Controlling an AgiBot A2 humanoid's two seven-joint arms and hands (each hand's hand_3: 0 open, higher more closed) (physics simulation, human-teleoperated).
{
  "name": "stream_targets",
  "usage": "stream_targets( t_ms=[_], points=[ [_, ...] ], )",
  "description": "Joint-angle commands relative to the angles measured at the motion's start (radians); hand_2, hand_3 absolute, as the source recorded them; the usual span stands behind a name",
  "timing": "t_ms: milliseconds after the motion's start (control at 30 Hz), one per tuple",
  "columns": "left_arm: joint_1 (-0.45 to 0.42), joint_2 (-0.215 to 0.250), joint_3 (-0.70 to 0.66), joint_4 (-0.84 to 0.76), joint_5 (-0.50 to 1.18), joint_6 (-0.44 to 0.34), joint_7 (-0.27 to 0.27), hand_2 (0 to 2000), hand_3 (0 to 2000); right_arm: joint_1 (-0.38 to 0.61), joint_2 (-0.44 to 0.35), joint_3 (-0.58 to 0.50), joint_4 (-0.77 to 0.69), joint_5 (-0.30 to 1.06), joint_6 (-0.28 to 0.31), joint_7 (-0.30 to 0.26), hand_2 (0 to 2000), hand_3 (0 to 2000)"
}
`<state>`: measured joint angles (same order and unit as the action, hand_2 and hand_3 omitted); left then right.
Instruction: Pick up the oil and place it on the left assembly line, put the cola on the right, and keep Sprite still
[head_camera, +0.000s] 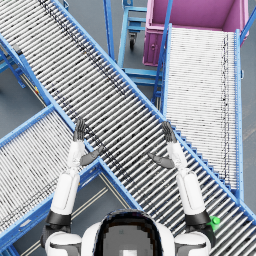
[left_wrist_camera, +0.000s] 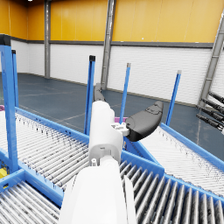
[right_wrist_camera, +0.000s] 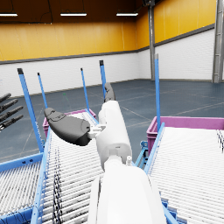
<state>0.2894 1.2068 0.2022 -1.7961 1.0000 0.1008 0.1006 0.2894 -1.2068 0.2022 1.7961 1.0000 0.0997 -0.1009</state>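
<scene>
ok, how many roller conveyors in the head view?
3: a long diagonal conveyor across the middle, a left conveyor at the lower left, and a right conveyor running up to the pink bin. More may lie off-frame.

Left hand (head_camera: 80, 145) and right hand (head_camera: 170, 146) hover empty above the conveyor (head_camera: 117, 95).

Head camera looks steeply down from above, the diagonal roller conveyor (head_camera: 115, 100) filling mid-frame, while the wrist cameras sit tight behind the left forearm (left_wrist_camera: 104, 131) and right forearm (right_wrist_camera: 114, 131), gazing level over those same rollers toward the hall wall (left_wrist_camera: 148, 65).
</scene>
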Motion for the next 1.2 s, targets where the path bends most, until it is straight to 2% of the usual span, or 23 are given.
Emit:
stream_targets(
  t_ms=[33,1200],
  points=[
    [0.000,0.000,0.000,0.000,0.000,0.000,0.000,0,0,0.000,0.000,0.000,0.000,0.000,0.000,0.000,0,0],
    [0.000,0.000,0.000,0.000,0.000,0.000,0.000,0,0,0.000,0.000,0.000,0.000,0.000,0.000,0.000,0,0]
  ],
)
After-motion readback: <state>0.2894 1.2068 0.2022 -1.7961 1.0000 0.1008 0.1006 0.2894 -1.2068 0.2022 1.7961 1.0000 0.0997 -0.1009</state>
